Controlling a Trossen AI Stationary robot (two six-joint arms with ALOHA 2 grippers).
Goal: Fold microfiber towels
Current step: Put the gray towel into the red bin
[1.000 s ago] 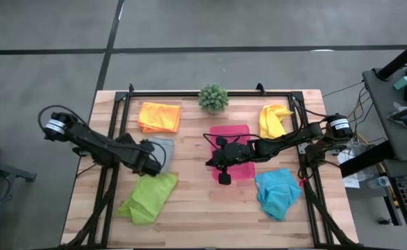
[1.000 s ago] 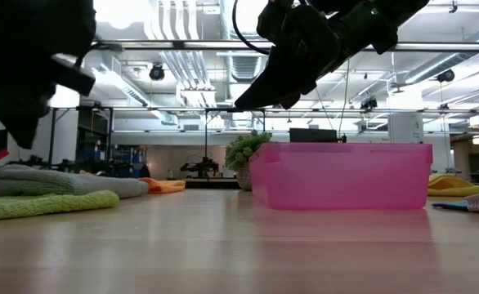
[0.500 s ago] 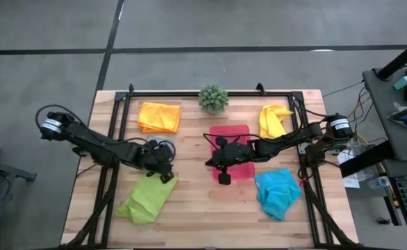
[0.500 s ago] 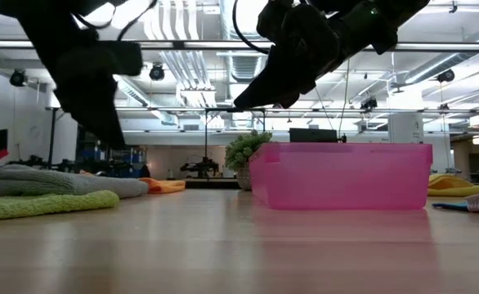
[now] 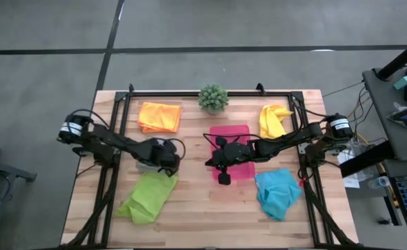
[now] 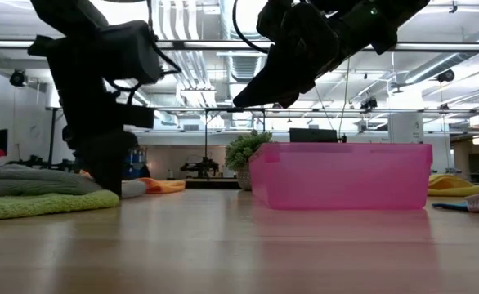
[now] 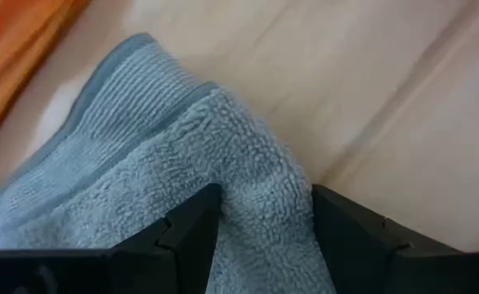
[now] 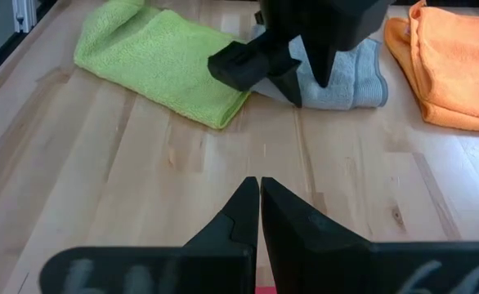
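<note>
A: We see the left gripper (image 7: 260,237) low on the grey towel (image 7: 141,196), fingers (image 7: 186,237) about half open with a ridge of cloth between them; that towel lies between the orange towel (image 5: 159,117) and lime green towel (image 5: 149,196).

B: The right gripper (image 8: 258,214) hangs above the pink tray (image 5: 231,132), fingers pressed together, empty; we find the yellow towel (image 5: 273,119) and turquoise towel (image 5: 276,192) near the table's right side.

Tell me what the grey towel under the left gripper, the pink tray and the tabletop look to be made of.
Grey towel: soft looped microfiber or terry, matte; fuzzy pile and a ribbed hem band show.
Pink tray: probably plastic; translucent, smooth walls with light coming through.
Tabletop: wood, looks like jointed planks; grain lines and seams, slight sheen.
</note>
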